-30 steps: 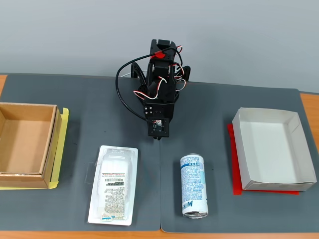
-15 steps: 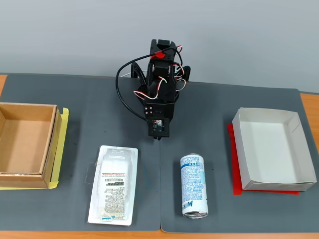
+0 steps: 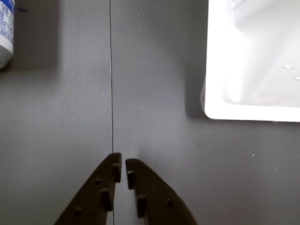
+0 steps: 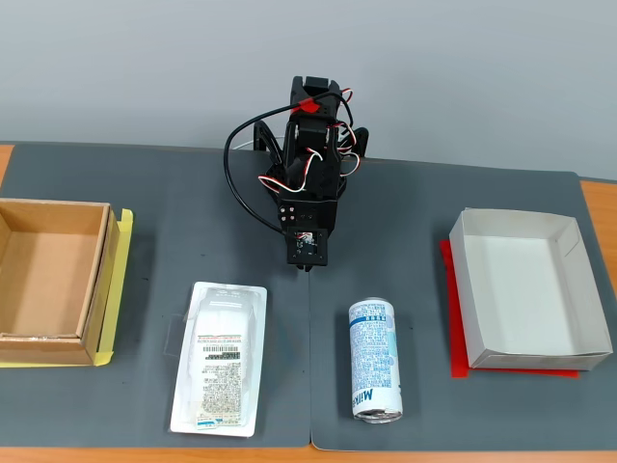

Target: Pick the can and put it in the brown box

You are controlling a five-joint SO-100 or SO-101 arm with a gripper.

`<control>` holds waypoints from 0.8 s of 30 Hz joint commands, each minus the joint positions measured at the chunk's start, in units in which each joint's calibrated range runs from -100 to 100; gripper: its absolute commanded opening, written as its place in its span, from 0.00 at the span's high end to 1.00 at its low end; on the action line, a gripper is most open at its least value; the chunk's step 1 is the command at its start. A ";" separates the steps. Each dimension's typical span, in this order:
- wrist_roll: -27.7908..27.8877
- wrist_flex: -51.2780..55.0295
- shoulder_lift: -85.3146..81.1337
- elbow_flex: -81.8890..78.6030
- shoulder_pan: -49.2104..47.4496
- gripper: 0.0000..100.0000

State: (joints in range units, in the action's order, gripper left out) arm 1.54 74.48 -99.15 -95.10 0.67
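A flat white blister pack [image 4: 219,359] lies on the dark grey mats [image 4: 193,222] covering the desk. At the right, an empty white tray box [image 4: 528,287] sits on a red sheet [image 4: 456,364]. A yellow sheet [image 4: 118,289] lies at the left.

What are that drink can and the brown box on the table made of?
The can looks like thin metal: a bare silvery end faces the camera, and the body is printed glossy white and blue. The brown box looks like plain matte cardboard: raw kraft-brown walls with thick, folded edges. Neither can be confirmed by look alone.
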 commanded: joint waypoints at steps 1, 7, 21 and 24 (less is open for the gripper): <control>0.02 -0.41 -0.08 3.07 -0.10 0.99; 2.42 -12.04 8.05 4.70 -0.10 0.99; 4.51 -19.93 34.22 30.40 -1.15 0.99; 4.51 -19.93 39.05 36.46 -2.61 0.99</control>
State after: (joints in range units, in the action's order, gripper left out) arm 6.13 55.45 -64.33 -66.36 -1.26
